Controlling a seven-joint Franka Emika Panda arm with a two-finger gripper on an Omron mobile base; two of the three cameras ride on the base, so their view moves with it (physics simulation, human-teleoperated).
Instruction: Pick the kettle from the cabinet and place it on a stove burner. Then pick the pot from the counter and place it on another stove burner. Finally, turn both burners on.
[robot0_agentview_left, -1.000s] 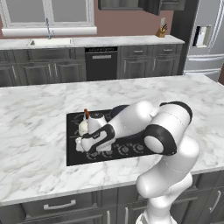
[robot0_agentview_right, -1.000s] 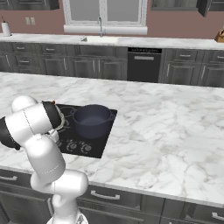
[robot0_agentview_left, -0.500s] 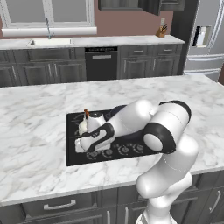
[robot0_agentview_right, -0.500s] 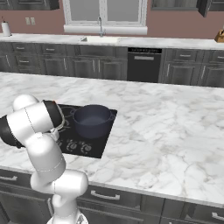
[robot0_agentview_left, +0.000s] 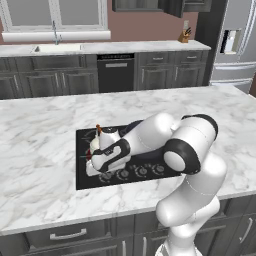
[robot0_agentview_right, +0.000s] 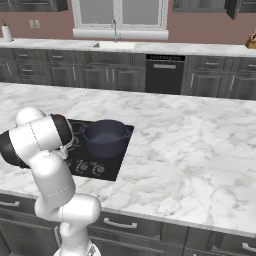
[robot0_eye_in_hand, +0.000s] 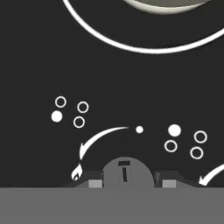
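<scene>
The cream-white kettle (robot0_agentview_left: 106, 138) stands on a left burner of the black cooktop (robot0_agentview_left: 82, 176). In the hand view its underside (robot0_eye_in_hand: 166, 3) sits inside a burner ring (robot0_eye_in_hand: 144, 49). The dark pot (robot0_agentview_right: 105, 138) rests on a burner on the right half of the cooktop (robot0_agentview_right: 116, 164). My gripper (robot0_agentview_left: 92, 169) is down at the left end of the knob row, just in front of the kettle. In the hand view my gripper (robot0_eye_in_hand: 127, 182) has a round knob (robot0_eye_in_hand: 127, 171) between its fingertips (robot0_eye_in_hand: 94, 183), with the jaws shut against the knob's sides.
The cooktop lies in a white marble island counter (robot0_agentview_left: 40, 150) with wide bare marble on both sides. More knobs (robot0_agentview_left: 142, 171) run along the cooktop's front. A back counter with a sink (robot0_agentview_right: 114, 45), a dark wall cabinet (robot0_agentview_left: 142, 5) and a fridge (robot0_agentview_left: 235, 45) stand beyond.
The hand has turned slightly at the knob row at the cooktop's front left. Kettle and pot have not moved.
</scene>
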